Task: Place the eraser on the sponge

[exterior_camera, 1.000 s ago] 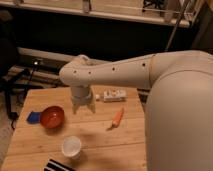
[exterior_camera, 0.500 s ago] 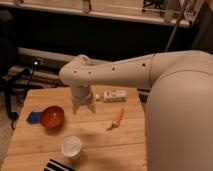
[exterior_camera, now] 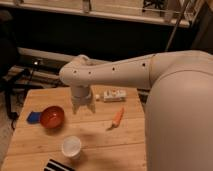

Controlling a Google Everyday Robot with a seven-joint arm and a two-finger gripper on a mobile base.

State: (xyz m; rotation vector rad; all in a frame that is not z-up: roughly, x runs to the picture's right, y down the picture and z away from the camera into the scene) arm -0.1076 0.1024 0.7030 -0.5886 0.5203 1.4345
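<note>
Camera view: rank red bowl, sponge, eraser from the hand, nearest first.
1. Red bowl, just left of the hand, which hangs over the table.
2. Sponge, past the bowl, far left.
3. Eraser, front edge, near the cup.

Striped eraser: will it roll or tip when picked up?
The flat black-and-white striped eraser lies low on the wooden table, so it probably won't roll or tip. Small, so likely light; a nudge may slide it. The tool hangs beside the red bowl.
</note>
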